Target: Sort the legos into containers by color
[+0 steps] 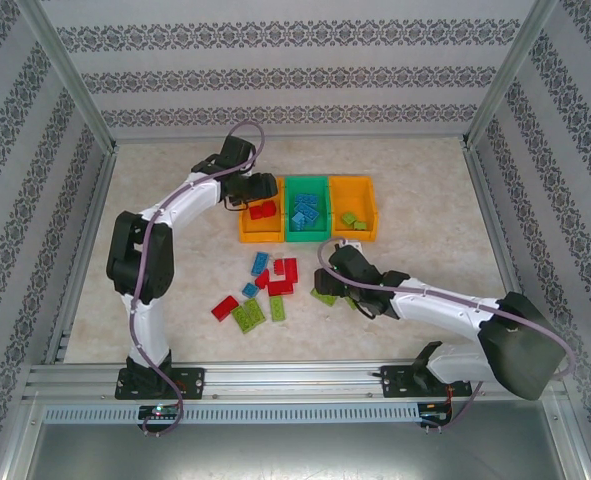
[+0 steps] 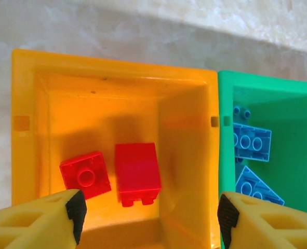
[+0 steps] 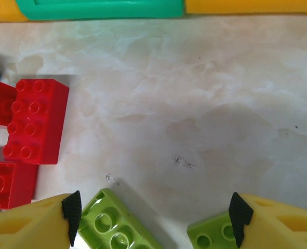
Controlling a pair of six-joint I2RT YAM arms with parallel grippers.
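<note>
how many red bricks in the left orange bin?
2, both on the floor of the left orange bin: a small red brick at left, a larger red brick beside it. Near corners sit behind the left gripper, so more may hide.

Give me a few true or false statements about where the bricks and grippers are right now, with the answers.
1. The left orange bin holds two red bricks. True.
2. The green bin is empty. False: blue bricks lie in it.
3. The left gripper clamps a red brick. False: it is open, holding nothing.
4. The right gripper is open above lime green bricks on the table. True.
</note>
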